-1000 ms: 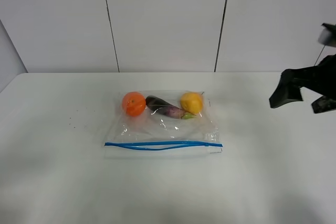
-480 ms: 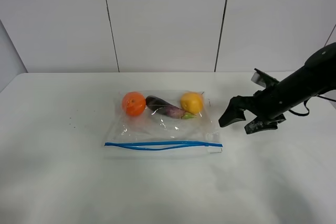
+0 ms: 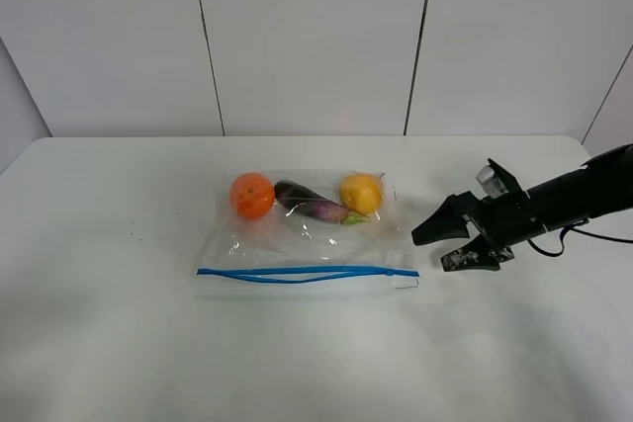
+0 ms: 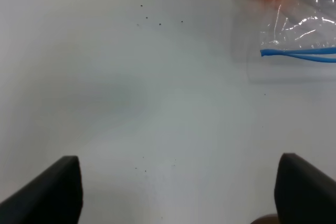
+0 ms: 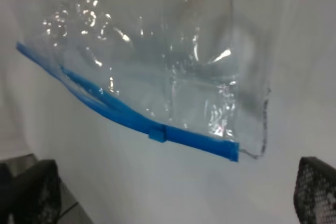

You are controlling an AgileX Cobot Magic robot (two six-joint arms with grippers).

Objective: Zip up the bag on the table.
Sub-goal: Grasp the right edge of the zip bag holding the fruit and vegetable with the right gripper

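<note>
**Slick bag, zip gaping**

The bag (image 3: 307, 234) lies flat on the counter (image 3: 119, 343), its blue zip strip (image 3: 307, 272) along the near edge with the two lines parted. An orange (image 3: 251, 195), aubergine (image 3: 312, 203) and yellow fruit (image 3: 361, 193) weigh down the bag's far edge. The film looks light, crinkly and slick, likely to slide or bunch. It is better pinched at the strip's right end or the small blue tab (image 5: 157, 134). The right fingers (image 3: 435, 228), spread apart, hover just beside the bag's right edge. The left fingers (image 4: 52, 190), also apart, sit well off its left end.

A robot test lab is suggested: a plain white tabletop (image 3: 99, 343) is backed by bare white wall panels (image 3: 307, 37) with dark seams, and a black robot arm (image 3: 579, 195) is mounted beside it.
</note>
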